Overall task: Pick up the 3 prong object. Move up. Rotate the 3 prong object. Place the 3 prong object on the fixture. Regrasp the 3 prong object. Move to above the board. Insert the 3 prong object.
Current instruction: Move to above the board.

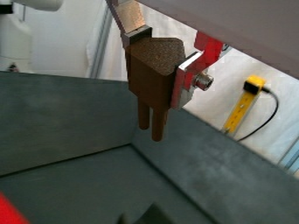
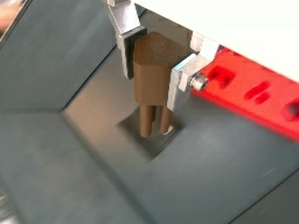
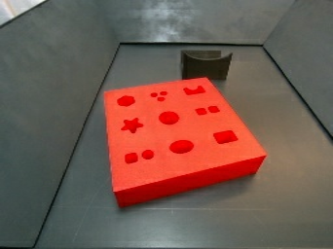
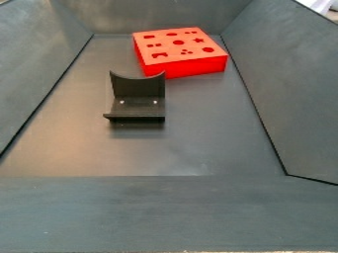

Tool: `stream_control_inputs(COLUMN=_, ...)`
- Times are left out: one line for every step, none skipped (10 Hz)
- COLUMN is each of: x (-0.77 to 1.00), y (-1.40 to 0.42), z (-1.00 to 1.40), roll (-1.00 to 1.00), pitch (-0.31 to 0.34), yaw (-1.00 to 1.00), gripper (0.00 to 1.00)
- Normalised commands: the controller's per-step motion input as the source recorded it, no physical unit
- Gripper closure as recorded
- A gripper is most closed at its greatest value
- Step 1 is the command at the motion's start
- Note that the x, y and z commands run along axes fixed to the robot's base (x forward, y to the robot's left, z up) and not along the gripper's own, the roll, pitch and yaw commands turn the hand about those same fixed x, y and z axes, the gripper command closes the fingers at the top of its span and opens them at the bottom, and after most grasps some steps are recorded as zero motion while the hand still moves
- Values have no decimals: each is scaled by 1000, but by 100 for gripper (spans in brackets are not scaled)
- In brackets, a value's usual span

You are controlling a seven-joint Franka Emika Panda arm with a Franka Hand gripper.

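In both wrist views my gripper (image 1: 158, 74) (image 2: 156, 77) is shut on the 3 prong object (image 1: 149, 70) (image 2: 152, 74), a brown wooden block. It hangs upright between the silver fingers (image 1: 187, 74) (image 2: 183, 80), prongs (image 1: 152, 122) (image 2: 149, 121) pointing down over the dark floor. The red board (image 2: 251, 87) lies just beside the gripper in a wrist view. Both side views show the board (image 3: 176, 126) (image 4: 179, 49) and the dark fixture (image 3: 205, 64) (image 4: 134, 99) standing apart on the floor. Neither the gripper nor the held block appears in either side view.
Sloping grey walls (image 3: 65, 97) (image 4: 46, 89) enclose the floor on all sides. A yellow tool with a black cable (image 1: 250, 98) lies beyond the wall in a wrist view.
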Motion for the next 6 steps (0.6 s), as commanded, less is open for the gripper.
stream_control_inputs(x=-444, y=-1000, z=117, roll=-1000, pitch=-174, yaw=-124, gripper=100)
stream_control_inputs(x=-452, y=-1000, z=116, roll=-1000, pitch=-173, yaw=-131, gripper=100)
stream_control_inputs(x=-488, y=-1000, z=120, roll=-1000, pitch=-178, yaw=-142, gripper=100)
stream_control_inputs(x=-506, y=-1000, z=120, roll=-1000, pitch=-180, yaw=-146, gripper=100)
stream_control_inputs(x=-488, y=-895, z=109, roll=-1000, pitch=-187, yaw=-149, gripper=100)
stream_control_inputs(x=-315, y=-501, z=58, roll=-937, pitch=-178, yaw=-139, gripper=100)
